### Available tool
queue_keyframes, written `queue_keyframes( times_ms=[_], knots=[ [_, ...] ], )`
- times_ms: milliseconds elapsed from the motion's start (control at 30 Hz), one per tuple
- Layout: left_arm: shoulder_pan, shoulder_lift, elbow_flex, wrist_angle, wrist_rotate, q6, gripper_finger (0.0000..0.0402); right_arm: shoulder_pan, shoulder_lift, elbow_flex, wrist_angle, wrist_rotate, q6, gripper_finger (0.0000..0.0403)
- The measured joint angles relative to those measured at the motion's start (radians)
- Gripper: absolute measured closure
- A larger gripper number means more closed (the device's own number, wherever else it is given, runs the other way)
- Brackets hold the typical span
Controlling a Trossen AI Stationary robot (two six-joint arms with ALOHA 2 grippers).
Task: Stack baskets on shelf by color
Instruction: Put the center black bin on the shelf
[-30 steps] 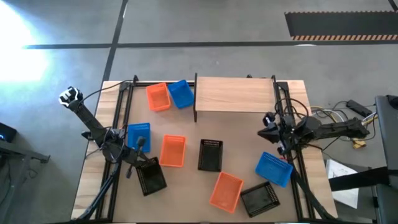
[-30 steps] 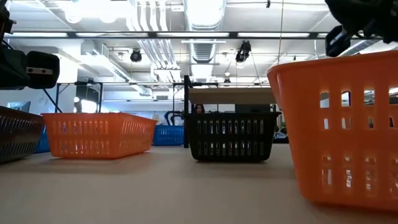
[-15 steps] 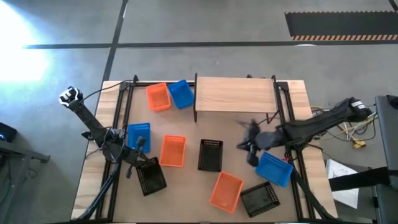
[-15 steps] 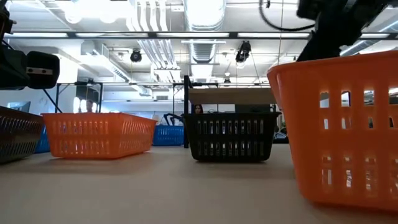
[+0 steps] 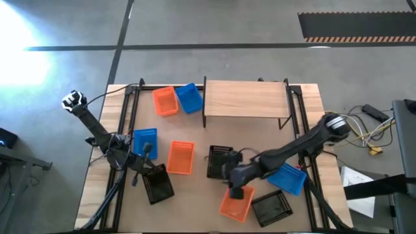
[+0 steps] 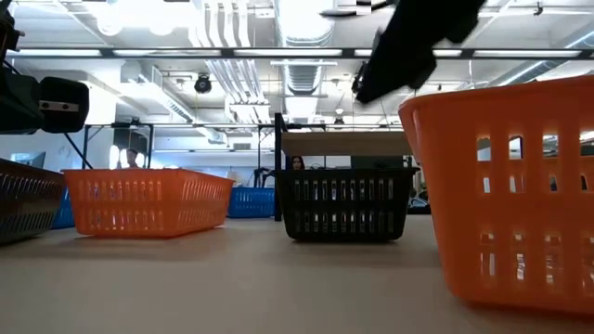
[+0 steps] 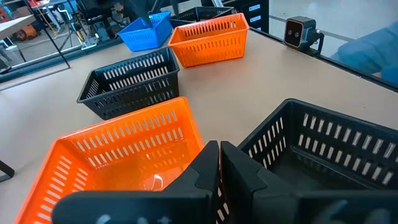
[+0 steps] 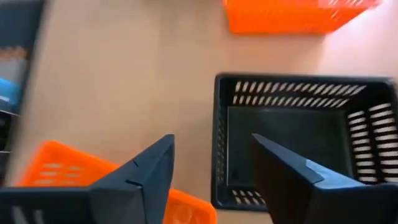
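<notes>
— Where was the right hand [image 5: 229,174]?
— Over the middle black basket [image 5: 219,161], fingers half open, holding nothing.
— And the left hand [image 5: 144,162]?
— Closed, empty, between an orange basket [image 5: 181,158] and another black basket [image 5: 157,184].
— The shelf [image 5: 246,99]?
— At the worktop's [image 5: 195,201] far edge, bare.

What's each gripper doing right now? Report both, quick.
Left gripper: shut, holding nothing, beside the black basket at the table's left.
Right gripper: open, empty, above the middle black basket.
</notes>
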Motion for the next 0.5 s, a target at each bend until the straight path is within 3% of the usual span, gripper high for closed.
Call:
queue_keyframes(
  times_ms=[200,500],
  knots=[
    [0.000,0.000,0.000,0.000,0.000,0.000,0.0402,-0.002,0.178,0.144,-0.066,0.027,0.010,0.0198],
    [0.000,0.000,0.000,0.001,0.000,0.000,0.0402,-0.009,0.356,0.321,-0.305,0.053,0.001,0.0260]
  ],
)
